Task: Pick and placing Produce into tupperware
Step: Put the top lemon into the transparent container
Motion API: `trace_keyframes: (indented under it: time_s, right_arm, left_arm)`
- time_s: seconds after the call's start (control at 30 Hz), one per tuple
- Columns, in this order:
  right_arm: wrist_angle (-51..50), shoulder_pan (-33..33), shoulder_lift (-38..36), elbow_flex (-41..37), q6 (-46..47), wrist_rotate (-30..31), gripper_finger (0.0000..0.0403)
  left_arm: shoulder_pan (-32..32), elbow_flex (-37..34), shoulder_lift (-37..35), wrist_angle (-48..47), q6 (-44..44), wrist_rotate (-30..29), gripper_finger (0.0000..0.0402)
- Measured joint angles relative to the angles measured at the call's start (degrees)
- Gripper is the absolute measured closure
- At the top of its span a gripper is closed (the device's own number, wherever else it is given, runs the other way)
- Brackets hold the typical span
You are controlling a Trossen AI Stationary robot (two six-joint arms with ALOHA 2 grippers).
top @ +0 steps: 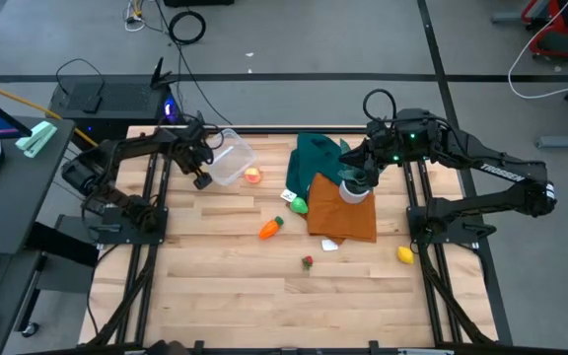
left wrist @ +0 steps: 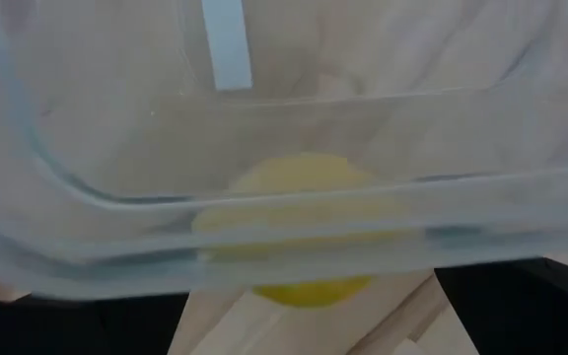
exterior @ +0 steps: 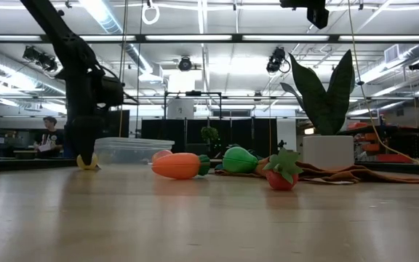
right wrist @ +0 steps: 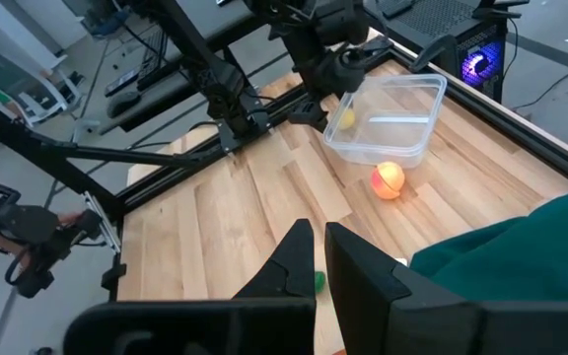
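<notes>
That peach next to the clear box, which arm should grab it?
Probably the left. Its gripper is at the tupperware, close to the peach. The right gripper hangs farther off, over the cloths.

High cam straight down, low cam table-level, wrist cams fwd, all share tupperware (top: 231, 158).

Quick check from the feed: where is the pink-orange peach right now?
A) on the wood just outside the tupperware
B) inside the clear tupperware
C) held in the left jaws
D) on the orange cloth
A: the peach lies on the bare wood right beside the tupperware, outside its wall; the right wrist view shows the same, with the left gripper at the container's other side.
</notes>
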Motion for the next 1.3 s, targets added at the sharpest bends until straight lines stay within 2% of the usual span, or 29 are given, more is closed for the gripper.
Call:
trace_keyframes:
  time_s: [0.5, 0.8, 0.93, 1.07, 1.3]
  right_arm:
    - [0.17, 0.00, 0.02, 0.00, 0.74, 0.01, 0.0403]
    - [0.61, 0.02, 0.02, 0.00, 0.85, 0.01, 0.0403]
    - [0.63, 0.02, 0.02, 0.00, 0.85, 0.02, 0.0403]
    - [0.65, 0.02, 0.02, 0.00, 0.85, 0.02, 0.0403]
    - [0.64, 0.00, 0.02, 0.00, 0.83, 0.02, 0.0403]
  left_arm:
    - [-2.80, 0.07, 2.38, 1.56, 0.01, -1.64, 0.0003]
    - [-2.71, 0.00, 2.46, 2.10, 0.05, -3.12, 0.0057]
    - [-2.71, -0.02, 2.47, 2.66, -0.33, -3.26, 0.0069]
    - [-2.71, -0.02, 2.49, 3.79, -2.84, -3.11, 0.0069]
    - [-2.75, -0.02, 2.49, 5.43, -4.66, -2.63, 0.0041]
